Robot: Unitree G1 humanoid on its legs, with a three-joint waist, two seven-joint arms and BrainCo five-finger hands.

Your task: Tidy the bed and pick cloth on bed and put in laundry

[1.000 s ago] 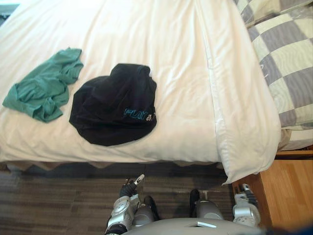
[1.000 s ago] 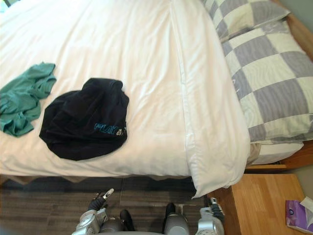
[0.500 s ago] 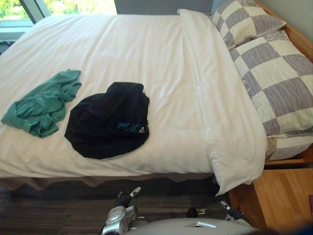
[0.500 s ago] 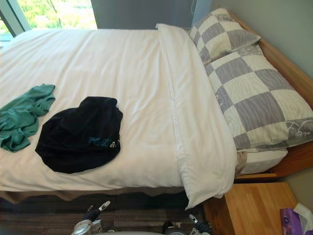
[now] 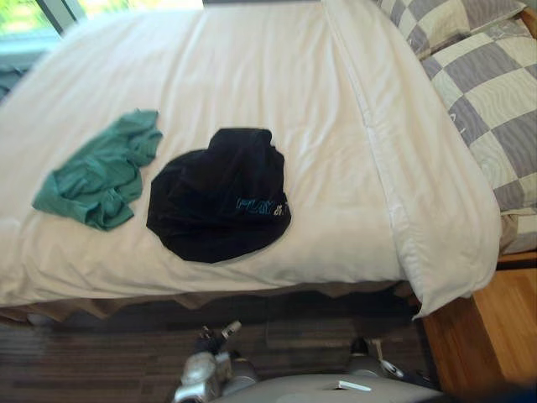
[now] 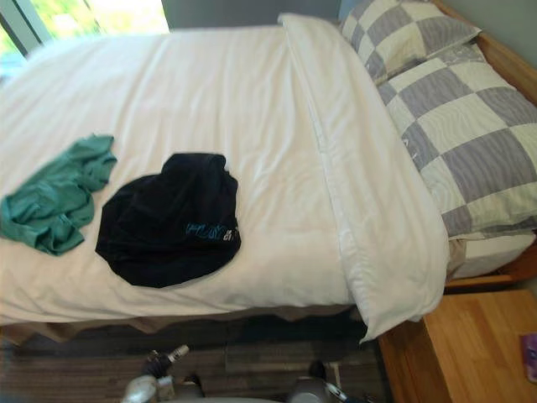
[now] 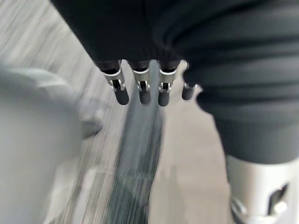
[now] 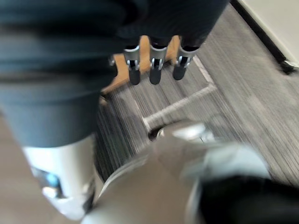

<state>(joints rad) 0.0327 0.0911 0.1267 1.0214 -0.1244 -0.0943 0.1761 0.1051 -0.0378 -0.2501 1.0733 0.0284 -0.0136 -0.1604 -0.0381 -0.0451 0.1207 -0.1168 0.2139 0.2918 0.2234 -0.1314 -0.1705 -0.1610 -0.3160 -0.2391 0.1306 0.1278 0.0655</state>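
Fingers (image 7: pixel 120 93) of left hand (image 7: pixel 163 93) and right hand (image 8: pixel 154 70) seem straight, empty; black cloth (image 5: pixel 220 197) on bed (image 5: pixel 252 67) looks soft: pinch a fold.

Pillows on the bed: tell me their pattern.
Grey and cream checks on the pillows, clearest in the right eye view.

**Daylit bed, with the light entering from the far left.**
Daylight is admitted through the window (image 6: pixel 109 13) at the far left, where the panes are washed out by glare. The white duvet (image 6: pixel 252 101) is lit brightly and evenly, and its folds are marked only by soft shading. Little inner detail is given in the black cloth (image 6: pixel 168 220). A dim band of shadow is cast on the floor (image 6: pixel 75 357) below the near bed edge.
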